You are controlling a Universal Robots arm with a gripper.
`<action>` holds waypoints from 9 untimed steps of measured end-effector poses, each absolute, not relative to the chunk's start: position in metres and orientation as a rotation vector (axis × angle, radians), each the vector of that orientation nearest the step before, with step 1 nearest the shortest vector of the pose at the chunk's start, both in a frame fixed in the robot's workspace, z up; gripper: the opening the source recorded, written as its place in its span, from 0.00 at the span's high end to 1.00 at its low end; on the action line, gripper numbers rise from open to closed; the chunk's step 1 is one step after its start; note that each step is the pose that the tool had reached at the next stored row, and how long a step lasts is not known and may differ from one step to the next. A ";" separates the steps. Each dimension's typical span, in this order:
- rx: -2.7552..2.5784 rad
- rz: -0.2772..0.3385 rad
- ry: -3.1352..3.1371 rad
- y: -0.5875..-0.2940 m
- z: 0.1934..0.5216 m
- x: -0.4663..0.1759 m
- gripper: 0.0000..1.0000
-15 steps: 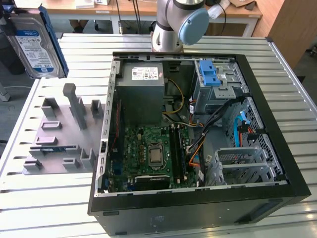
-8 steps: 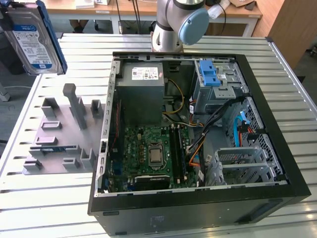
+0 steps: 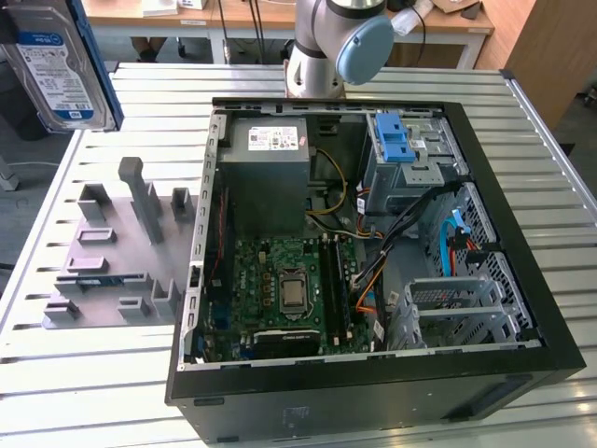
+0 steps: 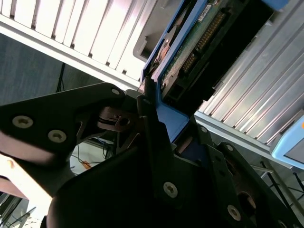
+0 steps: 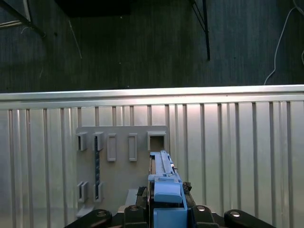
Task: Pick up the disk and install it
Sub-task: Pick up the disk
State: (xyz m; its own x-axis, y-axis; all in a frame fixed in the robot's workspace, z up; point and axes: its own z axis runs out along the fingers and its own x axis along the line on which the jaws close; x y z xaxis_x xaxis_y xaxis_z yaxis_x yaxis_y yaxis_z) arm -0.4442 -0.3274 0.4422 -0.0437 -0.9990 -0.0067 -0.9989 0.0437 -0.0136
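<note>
While the gripper (image 4: pixel 173 130) is clamped on one end of the disk (image 3: pixel 51 42), its fingers (image 4: pixel 151 128) pinching the blue frame (image 5: pixel 165 192) from either side, the disk hangs in the air above the grey rack (image 3: pixel 112 252). That rack lies by the table's (image 3: pixel 93 392) edge at the exterior view's left, and the disk is well apart from the open case (image 3: pixel 354 378). It looks like a dense, stiff slab of metal, heavy for its size. It should not bend, though held by one end it could lever against the grip. The plastic frame is the softer, smoother part, and I judge it may flex or slide a little under a hard pinch. In the second wrist view the bare circuit board (image 4: pixel 209 38) and its connector (image 4: pixel 190 59) lie exposed; those are the fragile parts. The frame's edges, as gripped here, seem the right place to hold, clear of board and label (image 3: pixel 61 89).
</note>
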 end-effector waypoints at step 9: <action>-2.162 -0.008 2.259 -0.327 0.451 -0.444 0.64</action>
